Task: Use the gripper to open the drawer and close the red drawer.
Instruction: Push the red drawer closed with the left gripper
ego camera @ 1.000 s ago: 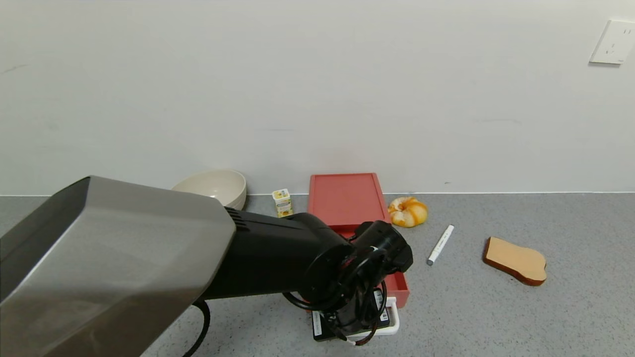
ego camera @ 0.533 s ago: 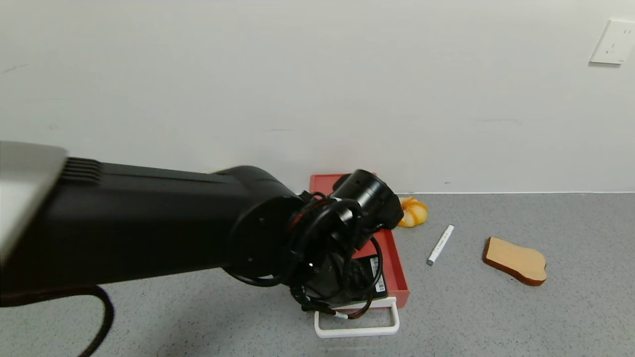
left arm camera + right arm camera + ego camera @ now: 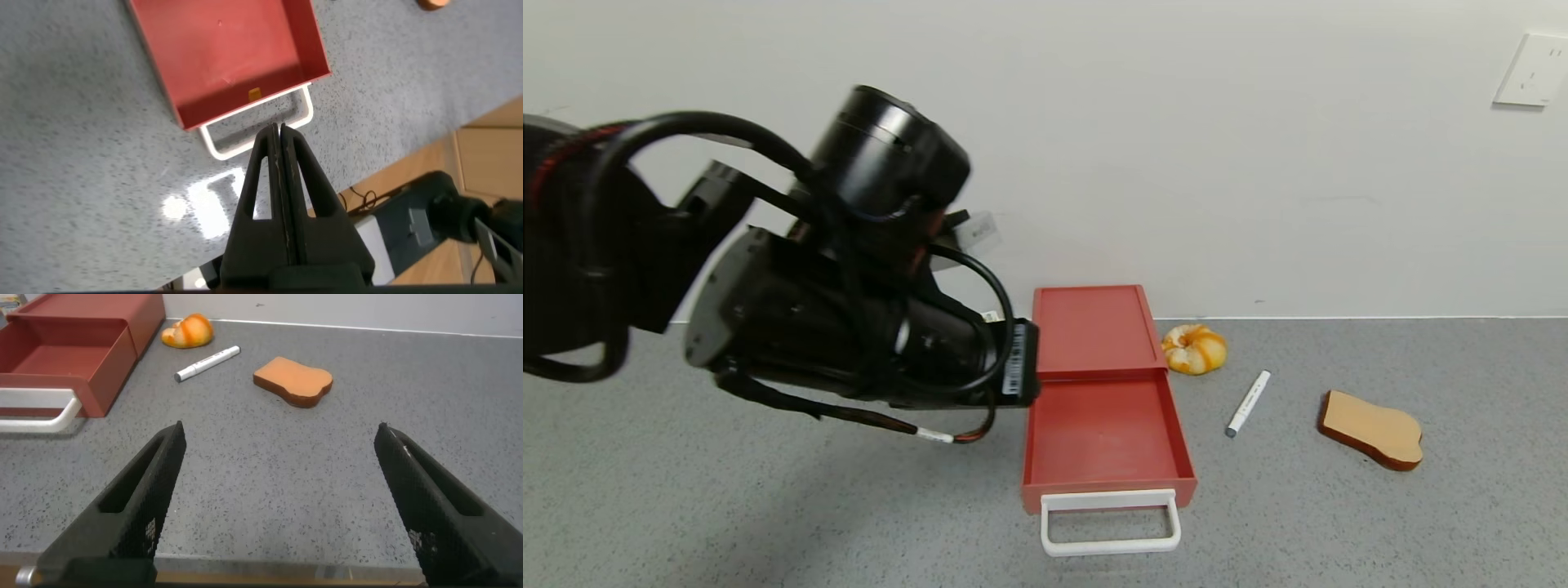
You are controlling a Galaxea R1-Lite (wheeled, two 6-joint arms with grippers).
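Observation:
The red drawer (image 3: 1092, 327) stands against the wall. Its tray (image 3: 1104, 433) is pulled out toward me, and the white loop handle (image 3: 1109, 532) is at the front. The tray looks empty. My left arm (image 3: 849, 327) hangs high above the table, left of the drawer. In the left wrist view the left gripper (image 3: 278, 131) is shut on nothing, well above the handle (image 3: 257, 131). My right gripper (image 3: 279, 431) is open and empty, low over the table's front edge, to the right of the drawer (image 3: 73, 343).
An orange-and-white bun (image 3: 1194, 349), a white marker (image 3: 1248, 403) and a slice of bread (image 3: 1372, 429) lie to the right of the drawer. The wall runs close behind it. My left arm hides the table left of the drawer.
My left arm has lifted off the handle and swung up and to the left. The drawer stays open, and its tray and handle now show in full.

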